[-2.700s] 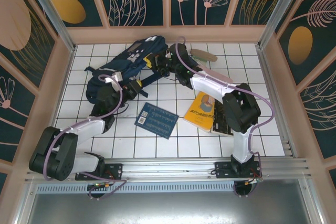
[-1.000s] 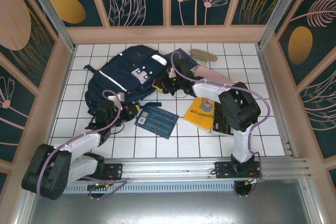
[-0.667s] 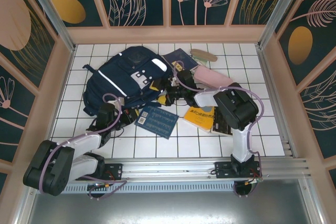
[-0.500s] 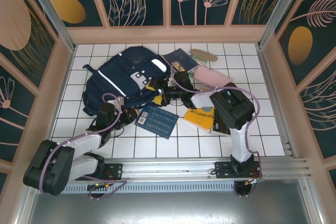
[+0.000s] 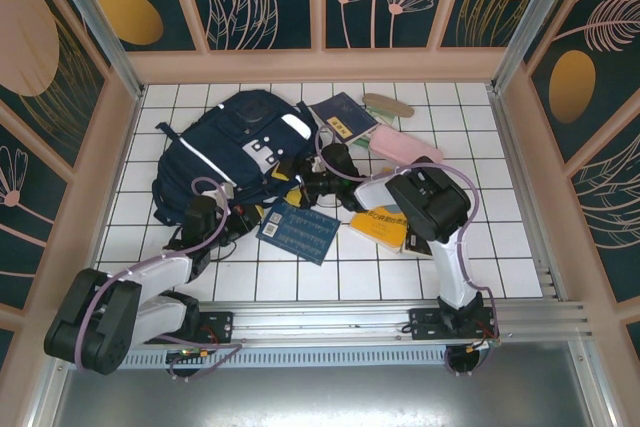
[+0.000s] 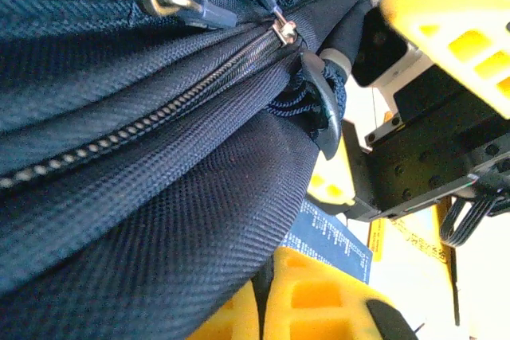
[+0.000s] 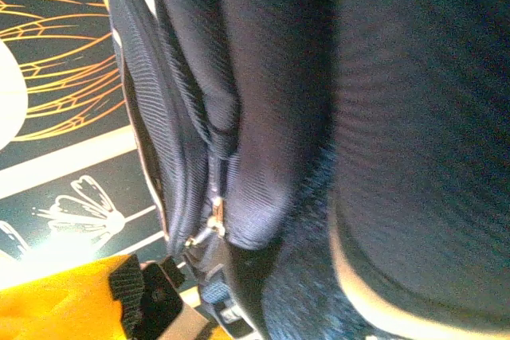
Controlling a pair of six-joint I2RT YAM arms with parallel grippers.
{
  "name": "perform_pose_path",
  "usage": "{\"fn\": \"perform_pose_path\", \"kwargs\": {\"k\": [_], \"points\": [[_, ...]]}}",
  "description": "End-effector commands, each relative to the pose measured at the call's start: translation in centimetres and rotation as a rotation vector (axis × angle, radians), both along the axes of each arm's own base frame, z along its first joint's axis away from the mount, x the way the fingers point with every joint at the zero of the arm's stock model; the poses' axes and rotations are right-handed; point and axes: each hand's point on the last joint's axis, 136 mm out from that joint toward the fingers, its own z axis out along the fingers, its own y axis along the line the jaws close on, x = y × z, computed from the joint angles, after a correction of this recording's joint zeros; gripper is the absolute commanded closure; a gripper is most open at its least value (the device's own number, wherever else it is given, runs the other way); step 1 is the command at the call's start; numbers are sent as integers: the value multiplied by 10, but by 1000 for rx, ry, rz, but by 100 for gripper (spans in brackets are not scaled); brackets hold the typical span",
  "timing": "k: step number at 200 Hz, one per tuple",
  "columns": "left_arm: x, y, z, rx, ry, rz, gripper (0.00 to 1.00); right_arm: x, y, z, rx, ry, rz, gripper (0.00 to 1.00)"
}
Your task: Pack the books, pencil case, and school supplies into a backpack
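Navy fabric of the backpack [image 5: 245,117] lies left of and beyond both sets of fingers, zip shut. The left gripper [image 5: 243,215] is clenched, apparently pinching a fold at the backpack's near edge: hold it taut, don't tug. The zip pull [image 6: 283,33] sits just past those fingers, toward the right gripper [image 5: 302,183], fingers spread, grasping nothing; it should close on the pull and run along the teeth. The blue book [image 5: 298,230] is just nearer than both. The yellow book [image 5: 378,229] and pink pouch [image 5: 405,145] crowd right of the right fingers. Bare tiles [image 5: 140,237] left, up to the wall [image 5: 105,177].
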Motion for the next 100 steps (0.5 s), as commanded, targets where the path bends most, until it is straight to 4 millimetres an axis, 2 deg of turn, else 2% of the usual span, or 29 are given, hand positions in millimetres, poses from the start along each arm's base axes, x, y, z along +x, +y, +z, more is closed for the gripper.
{"fn": "perform_pose_path", "kwargs": {"k": [1,22,49,91,100], "points": [[8,-13,42,-63,-126,-50,100,-20,-14,-5,-62,31,17,15],[10,-13,54,-69,-149,-48,100,-24,-23,-4,-73,25,4,12],[10,-16,62,-86,-160,-65,100,-22,-11,4,-25,28,21,14],[0,-18,51,-96,-138,-87,100,-9,31,38,74,-3,52,30],[-2,-18,49,-103,-131,-94,99,-8,40,46,91,-13,60,42]]}}
